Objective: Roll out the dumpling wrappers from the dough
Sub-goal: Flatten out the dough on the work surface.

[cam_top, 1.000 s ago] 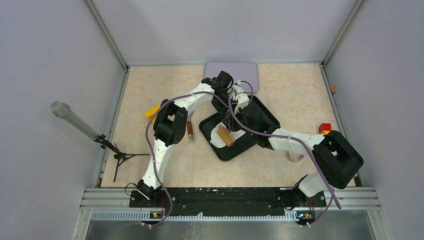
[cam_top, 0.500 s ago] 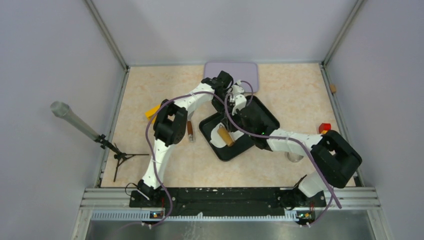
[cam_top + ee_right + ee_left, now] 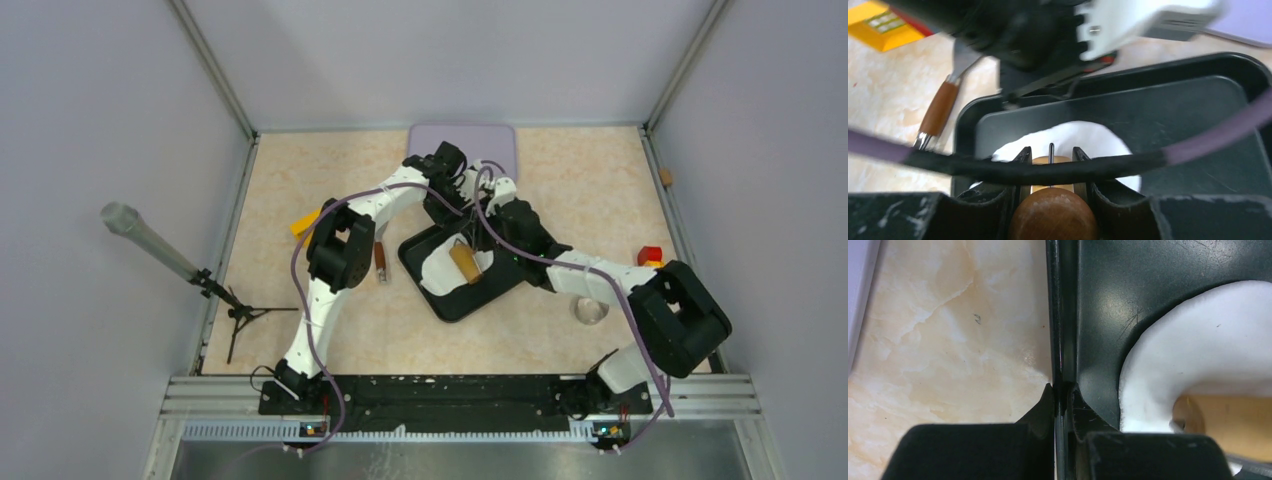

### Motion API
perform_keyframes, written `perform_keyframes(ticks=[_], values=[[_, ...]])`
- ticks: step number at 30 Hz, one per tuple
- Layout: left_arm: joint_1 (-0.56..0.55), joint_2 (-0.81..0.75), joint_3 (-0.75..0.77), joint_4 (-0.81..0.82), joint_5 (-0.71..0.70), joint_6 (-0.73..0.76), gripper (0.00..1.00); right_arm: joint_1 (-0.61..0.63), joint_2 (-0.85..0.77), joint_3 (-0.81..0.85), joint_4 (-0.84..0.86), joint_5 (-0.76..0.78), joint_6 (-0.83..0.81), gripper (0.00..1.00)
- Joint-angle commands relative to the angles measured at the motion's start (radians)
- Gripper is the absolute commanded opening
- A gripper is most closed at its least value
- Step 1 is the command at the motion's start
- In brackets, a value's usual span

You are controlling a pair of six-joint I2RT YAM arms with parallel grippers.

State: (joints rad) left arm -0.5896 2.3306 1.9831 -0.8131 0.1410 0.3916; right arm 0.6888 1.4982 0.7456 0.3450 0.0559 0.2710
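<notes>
The dough point(image 3: 447, 272) is a flattened white sheet lying in the black tray point(image 3: 500, 290). A wooden rolling pin point(image 3: 463, 263) rests on it. My right gripper point(image 3: 468, 243) is shut on the pin's round handle point(image 3: 1052, 215), with the dough point(image 3: 1068, 134) just beyond my fingertips point(image 3: 1023, 154). My left gripper point(image 3: 1062, 395) is shut on the tray's rim point(image 3: 1061, 330) at the far left side, and the dough point(image 3: 1198, 355) curls round the pin's end point(image 3: 1233, 420) beside it. The dumpling wrappers are out of view.
A purple board point(image 3: 462, 145) lies behind the tray. A brown-handled utensil point(image 3: 380, 258) and a yellow object point(image 3: 303, 225) lie to the left. A small glass dish point(image 3: 590, 310) and a red and yellow block point(image 3: 650, 256) sit to the right. A tripod point(image 3: 235, 312) stands inside the left wall.
My right arm has swung right and pushed the rolling pin toward the back of the tray, over the dough. The left gripper has stayed on the tray rim.
</notes>
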Motion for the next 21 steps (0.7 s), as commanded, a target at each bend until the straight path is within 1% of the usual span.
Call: perform_keyframes(ticks=[1, 8, 13, 15, 17, 21], values=[[0.003, -0.035, 0.026, -0.011, -0.061, 0.046, 0.0, -0.04, 0.056, -0.076, -0.296, 0.026, -0.053, 0.0], [0.002, -0.034, 0.031, -0.015, -0.069, 0.041, 0.0, 0.137, 0.154, -0.027, -0.309, -0.052, -0.064, 0.0], [0.001, -0.037, 0.033, -0.018, -0.074, 0.045, 0.0, 0.218, 0.176, -0.001, -0.322, -0.094, -0.069, 0.0], [0.002, -0.037, 0.033, -0.021, -0.076, 0.048, 0.0, 0.221, 0.161, 0.001, -0.325, -0.067, -0.066, 0.0], [0.001, -0.038, 0.033, -0.021, -0.077, 0.049, 0.0, 0.201, 0.143, -0.009, -0.321, -0.001, -0.071, 0.0], [0.001, -0.04, 0.035, -0.024, -0.075, 0.051, 0.0, 0.061, 0.119, -0.032, -0.331, 0.043, -0.064, 0.0]])
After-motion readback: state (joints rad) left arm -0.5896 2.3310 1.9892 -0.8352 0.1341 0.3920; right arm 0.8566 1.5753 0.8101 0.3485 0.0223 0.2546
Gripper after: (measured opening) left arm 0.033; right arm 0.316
